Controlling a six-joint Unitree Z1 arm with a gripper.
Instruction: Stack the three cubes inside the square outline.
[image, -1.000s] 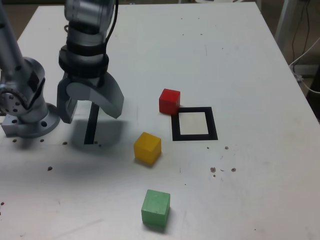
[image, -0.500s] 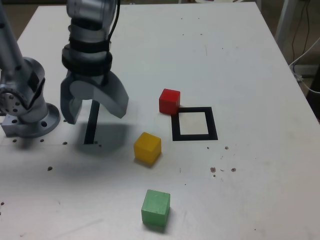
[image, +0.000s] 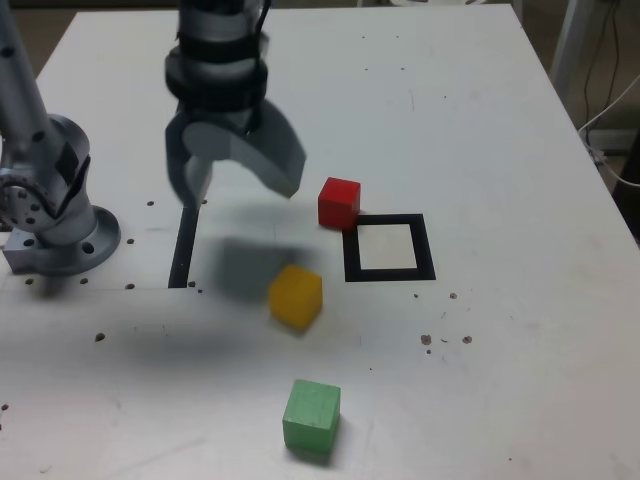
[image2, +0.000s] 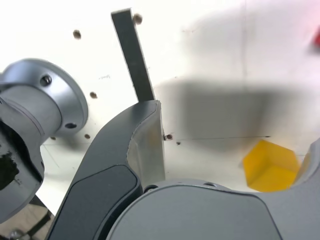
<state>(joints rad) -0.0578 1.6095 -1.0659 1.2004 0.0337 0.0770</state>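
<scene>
Starting at the exterior view's left, you have the arm's base (image: 55, 225) on the white worktop (image: 500, 130), with the straight black tape strip (image: 183, 248) just beside it. Your gripper (image: 235, 178) hangs above the worktop near that strip, jaws spread apart and nothing between them. Below and to its right sits the yellow cube (image: 295, 296), a little blurred, so its exact edges are hard to judge; the wrist view shows it (image2: 270, 165) close to one jaw. The green cube (image: 311, 416) lies nearest the camera, well apart. The red cube (image: 338, 202) rests just outside the square outline (image: 389, 249), at its far-left corner.
</scene>
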